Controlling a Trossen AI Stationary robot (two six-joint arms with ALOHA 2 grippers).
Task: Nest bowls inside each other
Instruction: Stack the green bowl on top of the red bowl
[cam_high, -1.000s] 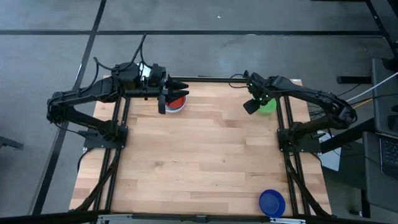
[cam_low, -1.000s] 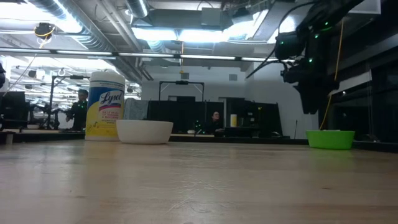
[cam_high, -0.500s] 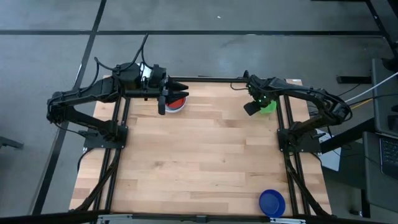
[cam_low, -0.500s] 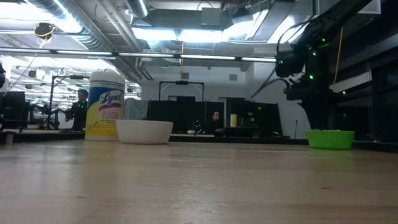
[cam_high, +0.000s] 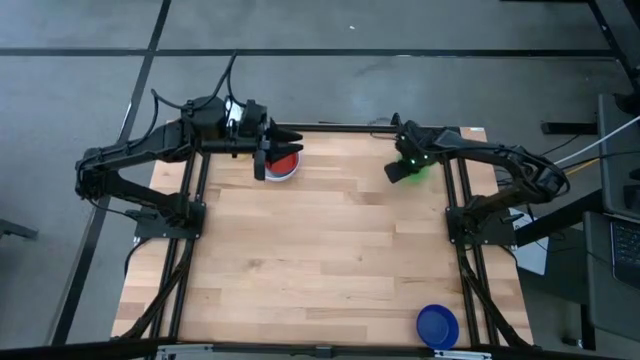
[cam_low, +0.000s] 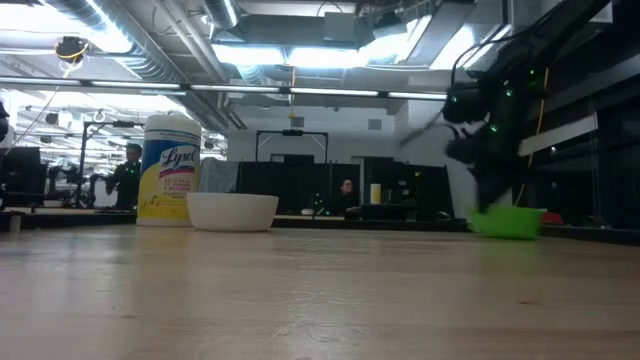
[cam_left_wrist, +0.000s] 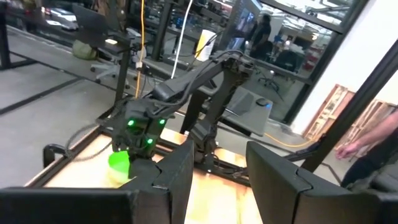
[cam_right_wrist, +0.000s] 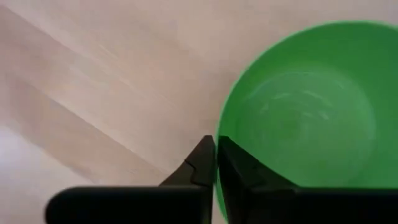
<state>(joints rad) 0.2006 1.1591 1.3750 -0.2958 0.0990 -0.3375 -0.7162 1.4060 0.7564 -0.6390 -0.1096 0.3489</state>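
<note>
A green bowl (cam_right_wrist: 298, 118) stands at the table's far right (cam_high: 421, 165), with my right gripper (cam_right_wrist: 216, 144) shut on its rim. At the far left a red bowl (cam_high: 288, 163) sits inside a white bowl (cam_low: 232, 211) that rests on its base. My left gripper (cam_high: 268, 160) hangs level above that pair, open, with nothing between its fingers (cam_left_wrist: 180, 171). A dark blue bowl (cam_high: 437, 325) stands near the front right corner. My right gripper has the green bowl's rim (cam_right_wrist: 217, 171) on the side toward the table's left, one finger inside the bowl and one outside. The fingers come from above, pointing steeply down. The bowl stays open side up, low at the tabletop (cam_low: 508, 222).
A white-lidded wipes jar with a yellow label (cam_low: 170, 170) stands beside the white bowl at the far left. The wooden tabletop (cam_high: 320, 250) lies bare through its middle. Metal frame rails (cam_high: 190, 250) run along both sides.
My right gripper has come down onto the green bowl's rim, tipping more steeply downward, and has shut on it. The green bowl has shifted a little toward the table's left.
</note>
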